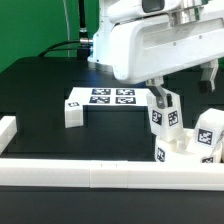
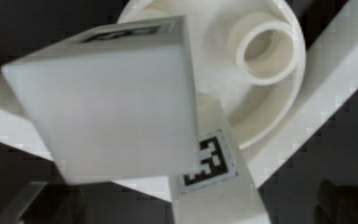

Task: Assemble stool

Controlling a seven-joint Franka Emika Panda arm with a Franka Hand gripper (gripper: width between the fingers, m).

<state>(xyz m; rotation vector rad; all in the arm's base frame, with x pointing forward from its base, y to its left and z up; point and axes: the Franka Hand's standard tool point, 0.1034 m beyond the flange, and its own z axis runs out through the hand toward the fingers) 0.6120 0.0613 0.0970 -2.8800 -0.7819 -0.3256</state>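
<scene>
The stool is in loose pieces, all white plastic carrying black-and-white square tags. The round seat (image 1: 178, 152) sits at the near edge of the black table (image 1: 40, 90), toward the exterior view's right, just behind the near border rail (image 1: 100, 176). A leg block (image 1: 165, 120) stands upright on it, directly under the gripper (image 1: 163, 100). A second leg block (image 1: 208, 135) stands just beside it on the exterior view's right; I cannot tell whether it rests on the seat or next to it. A third leg block (image 1: 73, 108) lies well apart on the exterior view's left, just beside the corner of the marker board (image 1: 110, 97).

Only the wrist view looks down along the leg block (image 2: 114, 100). It shows the seat (image 2: 309, 110) as a disc with a round socket (image 2: 265, 45) lying open beside the leg. The dark fingers (image 2: 37, 200) stand wide apart, with a gap on each side of the leg, so they are clamped on nothing. Only the exterior view shows the third leg and the board.

The arm's white body (image 1: 150, 40) hides the far right of the table. A short side rail (image 1: 8, 130) lies at the exterior view's left edge.
</scene>
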